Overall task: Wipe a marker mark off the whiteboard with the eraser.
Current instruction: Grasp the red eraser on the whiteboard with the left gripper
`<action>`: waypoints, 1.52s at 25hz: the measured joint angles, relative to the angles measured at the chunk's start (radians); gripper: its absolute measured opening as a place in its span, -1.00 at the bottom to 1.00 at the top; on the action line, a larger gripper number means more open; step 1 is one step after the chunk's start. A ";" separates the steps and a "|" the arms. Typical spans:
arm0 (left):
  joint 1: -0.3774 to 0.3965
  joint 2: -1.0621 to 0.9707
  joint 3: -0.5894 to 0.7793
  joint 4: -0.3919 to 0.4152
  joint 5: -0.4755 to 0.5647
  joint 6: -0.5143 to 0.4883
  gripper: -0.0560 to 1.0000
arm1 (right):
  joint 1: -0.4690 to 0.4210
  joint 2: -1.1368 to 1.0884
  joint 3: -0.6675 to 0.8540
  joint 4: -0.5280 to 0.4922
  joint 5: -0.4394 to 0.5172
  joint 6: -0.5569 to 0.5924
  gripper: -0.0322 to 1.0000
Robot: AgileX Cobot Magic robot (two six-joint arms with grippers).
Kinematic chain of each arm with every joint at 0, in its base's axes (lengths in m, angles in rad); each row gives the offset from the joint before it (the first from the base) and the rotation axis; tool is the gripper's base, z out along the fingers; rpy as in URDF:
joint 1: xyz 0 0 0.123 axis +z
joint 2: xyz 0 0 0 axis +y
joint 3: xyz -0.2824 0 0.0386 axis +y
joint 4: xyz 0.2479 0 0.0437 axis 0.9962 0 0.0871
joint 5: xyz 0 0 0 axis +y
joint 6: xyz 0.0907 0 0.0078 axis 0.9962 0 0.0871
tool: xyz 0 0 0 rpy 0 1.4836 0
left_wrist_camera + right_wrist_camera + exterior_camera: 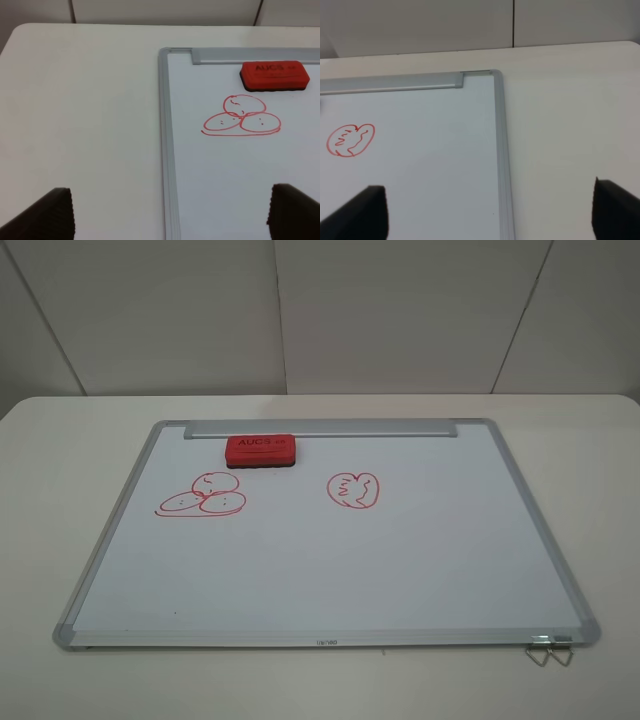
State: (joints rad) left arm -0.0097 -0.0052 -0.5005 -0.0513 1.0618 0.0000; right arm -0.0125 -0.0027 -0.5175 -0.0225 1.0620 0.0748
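Note:
The whiteboard lies flat on the table, its silver tray strip along the far edge. A red eraser with dark lettering rests on the board just under the strip, also in the left wrist view. The marker mark, a cluster of red ovals, sits below the eraser toward the board's left. Neither arm shows in the high view. My left gripper hangs open near the board's left frame. My right gripper hangs open near the right frame, holding nothing.
A single red heart-shaped scribble is drawn right of the middle. Metal hanger clips stick out at the board's near right corner. White table surrounds the board; a white wall stands behind.

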 joint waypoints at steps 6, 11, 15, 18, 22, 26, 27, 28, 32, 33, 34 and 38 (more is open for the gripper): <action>-0.019 0.000 0.000 0.000 0.000 0.000 0.56 | 0.000 0.000 0.000 0.000 0.000 0.000 0.47; -0.027 0.059 -0.021 0.007 -0.027 0.006 0.56 | 0.000 0.000 0.000 0.000 0.000 0.000 0.47; -0.050 0.239 -0.074 0.008 -0.102 0.007 0.56 | 0.000 0.000 0.000 0.000 0.000 0.000 0.47; -0.073 0.419 -0.108 0.008 -0.152 0.008 0.56 | 0.000 0.000 0.000 0.000 0.000 0.000 0.47; -0.076 0.694 -0.153 0.022 -0.171 0.008 0.56 | 0.000 0.000 0.000 0.000 0.000 0.000 0.47; -0.077 0.975 -0.240 0.051 -0.176 0.009 0.56 | 0.000 0.000 0.000 0.000 0.000 0.000 0.47; -0.085 1.034 -0.264 0.062 -0.177 0.017 0.56 | 0.000 0.000 0.000 0.000 0.000 0.000 0.47; -0.097 1.105 -0.297 0.073 -0.178 0.032 0.56 | 0.000 0.000 0.000 0.000 0.000 0.000 0.47; -0.176 1.363 -0.461 0.095 -0.166 0.155 0.56 | 0.000 0.000 0.000 0.000 0.000 0.000 0.47; -0.194 1.429 -0.519 0.096 -0.155 0.185 0.56 | 0.000 0.000 0.000 0.000 0.000 0.000 0.47; -0.210 1.495 -0.582 0.097 -0.144 0.221 0.56 | 0.000 0.000 0.000 0.000 0.000 0.000 0.47; -0.256 1.727 -0.824 0.098 -0.110 0.345 0.56 | 0.000 0.000 0.000 0.000 0.000 0.000 0.47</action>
State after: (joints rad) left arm -0.2657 1.7222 -1.3244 0.0468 0.9520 0.3451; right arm -0.0125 -0.0027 -0.5175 -0.0225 1.0620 0.0748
